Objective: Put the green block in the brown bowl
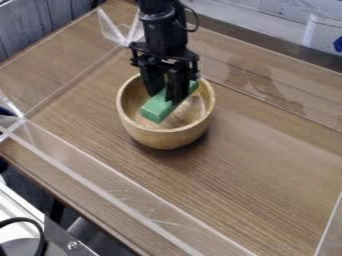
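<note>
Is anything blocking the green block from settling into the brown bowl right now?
Nothing visible does. The green block is already inside the brown bowl, with the hand straddling its upper end. No other item shows in the bowl beneath or beside it; whether the block rests on the bottom can't be told.

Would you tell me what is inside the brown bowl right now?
The green block lies inside the brown bowl, with the pincer lowered around its far end. The block and pincer cover part of the bowl's floor.
</note>
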